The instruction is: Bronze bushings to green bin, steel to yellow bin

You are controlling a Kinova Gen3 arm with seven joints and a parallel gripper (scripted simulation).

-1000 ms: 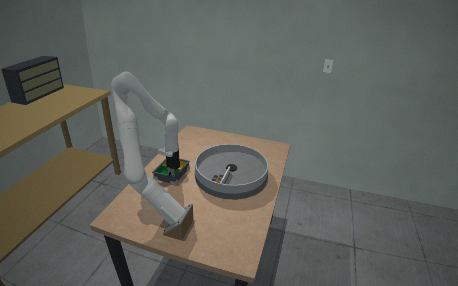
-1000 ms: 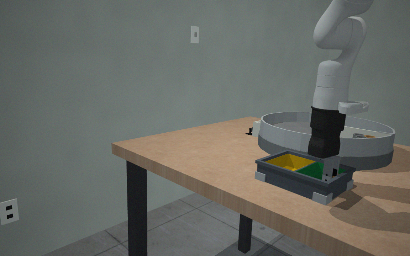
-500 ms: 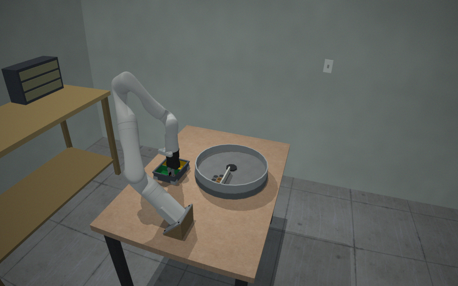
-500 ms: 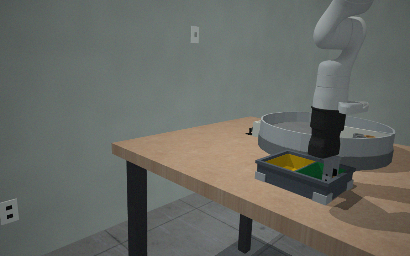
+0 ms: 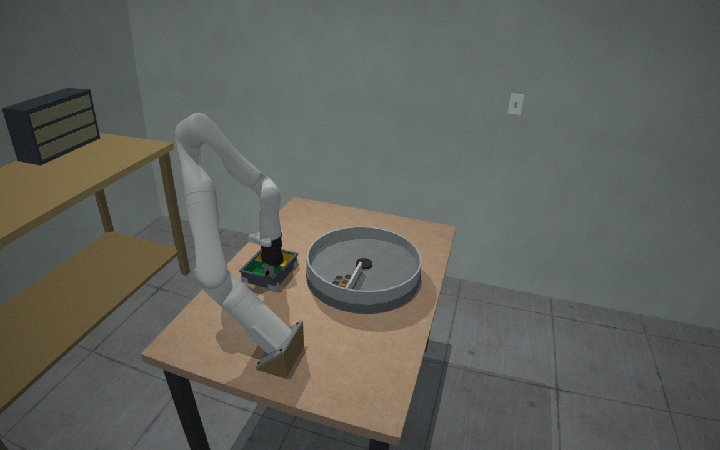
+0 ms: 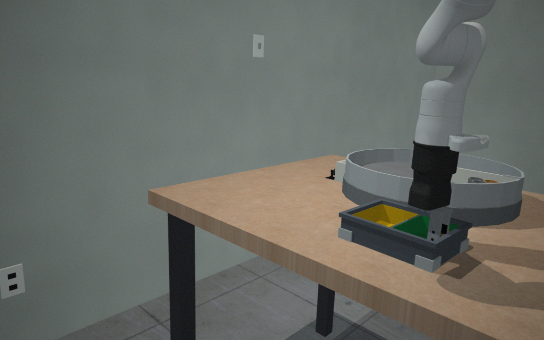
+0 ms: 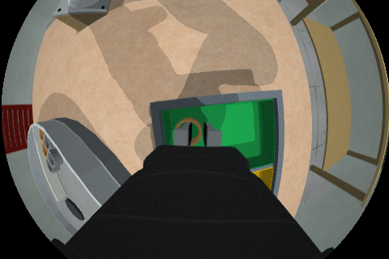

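Note:
My gripper [image 5: 267, 272] [image 6: 438, 230] [image 7: 198, 130] reaches down into the green bin [image 5: 256, 270] [image 6: 413, 227] [image 7: 238, 126], and its fingers stand slightly apart. A bronze bushing [image 7: 186, 120] lies on the green bin's floor right at the fingertips, and one finger seems to stand inside its ring. The yellow bin [image 6: 377, 213] [image 7: 264, 177] beside it shows no bushing. The grey turntable [image 5: 362, 289] [image 6: 375, 177] [image 7: 81, 157] carries steel bushings [image 5: 338, 277] [image 6: 473, 179] and a bronze one [image 5: 344, 284] [image 6: 490, 181] against a white bar [image 5: 354, 274].
Both bins share one dark grey tray [image 6: 388, 242] just left of the turntable. The arm's base [image 5: 281, 347] stands at the table's front. A wooden shelf unit [image 5: 44, 184] with a drawer box stands left of the table.

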